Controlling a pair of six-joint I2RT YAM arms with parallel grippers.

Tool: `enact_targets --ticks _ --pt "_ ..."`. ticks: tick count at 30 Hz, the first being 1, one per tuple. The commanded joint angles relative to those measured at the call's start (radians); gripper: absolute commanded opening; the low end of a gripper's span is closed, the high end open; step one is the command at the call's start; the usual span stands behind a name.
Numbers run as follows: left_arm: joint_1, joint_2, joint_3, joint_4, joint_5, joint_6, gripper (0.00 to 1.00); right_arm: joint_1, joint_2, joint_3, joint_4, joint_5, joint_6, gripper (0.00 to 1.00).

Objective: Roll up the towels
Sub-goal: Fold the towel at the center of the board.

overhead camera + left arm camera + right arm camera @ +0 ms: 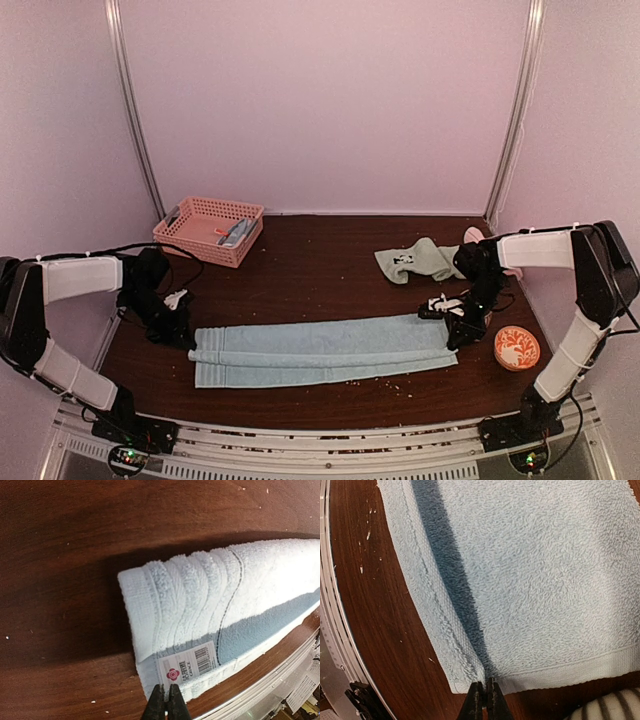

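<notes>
Your light blue towel [320, 352] lies folded into a long strip across the near part of the table [320, 250], running from one arm to the other. At its left end a sewn label [189, 664] faces up, with a red flower mark, a barcode and small print that you cannot read for sure. Your left gripper [166, 702] has its jaws pressed together at the towel's edge just beside that label. Your right gripper [484, 695] has its jaws closed too, at the hem of the right end, by the fold. Whether either pinches cloth you cannot tell. The green towel [420, 262] lies crumpled far right, with the pink towel [473, 236] just behind the right arm. A pink basket [207, 228] stands far left, and an orange patterned bowl [517, 348] near right.
</notes>
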Motion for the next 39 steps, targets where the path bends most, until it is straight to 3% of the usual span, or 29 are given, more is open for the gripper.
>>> enact_targets --ticks 1,13,21,39 --pt "-0.002 -0.032 0.053 -0.059 -0.012 0.006 0.0 0.005 -0.035 0.016 -0.027 0.031 -0.016 0.0" --pt "-0.013 -0.096 0.035 -0.108 0.05 0.012 0.0 0.005 -0.096 0.001 -0.059 0.073 -0.035 0.0" --pt "-0.123 -0.059 0.004 -0.104 0.062 0.009 0.0 0.005 -0.107 0.019 -0.075 0.094 -0.042 0.0" --pt "-0.254 0.06 -0.023 -0.1 -0.003 -0.011 0.0 0.005 -0.102 -0.077 -0.043 0.151 -0.071 0.0"
